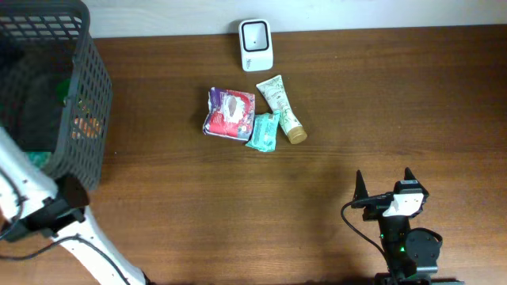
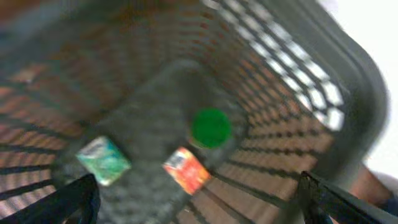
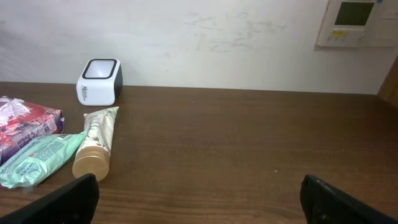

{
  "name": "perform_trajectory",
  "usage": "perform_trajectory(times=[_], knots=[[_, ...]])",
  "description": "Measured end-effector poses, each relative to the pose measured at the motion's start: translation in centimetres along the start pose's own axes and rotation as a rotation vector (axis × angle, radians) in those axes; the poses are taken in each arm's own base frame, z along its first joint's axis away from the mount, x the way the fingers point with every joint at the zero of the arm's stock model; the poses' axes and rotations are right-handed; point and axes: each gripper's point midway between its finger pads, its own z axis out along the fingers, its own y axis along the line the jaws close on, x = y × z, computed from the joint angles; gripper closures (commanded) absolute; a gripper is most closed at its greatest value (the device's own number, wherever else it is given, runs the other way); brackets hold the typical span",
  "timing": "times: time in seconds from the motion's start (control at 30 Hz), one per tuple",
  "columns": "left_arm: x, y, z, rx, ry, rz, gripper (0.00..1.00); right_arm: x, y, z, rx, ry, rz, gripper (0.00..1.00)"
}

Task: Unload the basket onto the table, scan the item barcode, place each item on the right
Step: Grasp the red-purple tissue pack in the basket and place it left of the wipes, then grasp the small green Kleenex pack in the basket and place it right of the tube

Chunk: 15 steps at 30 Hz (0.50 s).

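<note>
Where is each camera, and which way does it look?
Overhead: above the table, facing straight down at basket, scanner, tube; left arm, right arm show.
Left wrist: over the basket, looking into it; left fingers in bottom corners.
Right wrist: low over the table, facing the back wall; right fingers in bottom corners.
Shared: overhead and right wrist both see scanner, tube.

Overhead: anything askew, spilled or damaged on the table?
Nothing stands out. Red packet, teal packet and tube lie bunched together near the scanner, none spilled; basket stands upright at the left.
</note>
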Motion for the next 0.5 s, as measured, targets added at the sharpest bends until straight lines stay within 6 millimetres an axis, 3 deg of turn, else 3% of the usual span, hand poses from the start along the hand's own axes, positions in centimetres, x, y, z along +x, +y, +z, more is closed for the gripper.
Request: perform_trajectory(times=[0.07,0.17,0.2,0.3,0.37,0.4,0.43,0.47,0.5], knots=[[-0.6,3.5,0.5,-0.047,0.011,-0.065,0.01,0.0,0.0,0.0,0.000,0.000,0.001,0.01],[1.4,5.4,3.8,-0.136,0.127,-0.137,0.01,0.0,0.0,0.0,0.000,0.000,0.001,0.01],[3.6,6.9,6.7,-0.242,0.215,-0.184,0.01,0.0,0.0,0.0,0.000,0.000,0.001,0.01],[6.6,9.6,12.8,-0.421,0.286,-0.206,0.01,0.0,0.0,0.0,0.000,0.000,0.000,0.01],[8.7,11.1,15.7,-0.484,0.326,-0.205,0.03,0.0,0.0,0.0,0.000,0.000,0.001,0.02],[9.9,11.7,17.3,-0.505,0.340,-0.205,0.20,0.0,0.0,0.0,0.000,0.000,0.000,0.02],[10.9,12.1,18.8,-0.513,0.343,-0.204,0.25,0.0,0.0,0.0,0.000,0.000,0.001,0.01],[12.7,12.6,20.3,-0.528,0.373,-0.200,0.25,0.0,0.0,0.0,0.000,0.000,0.000,0.02],[13.2,12.8,21.4,-0.529,0.364,-0.201,0.25,0.0,0.0,0.0,0.000,0.000,0.000,0.01]])
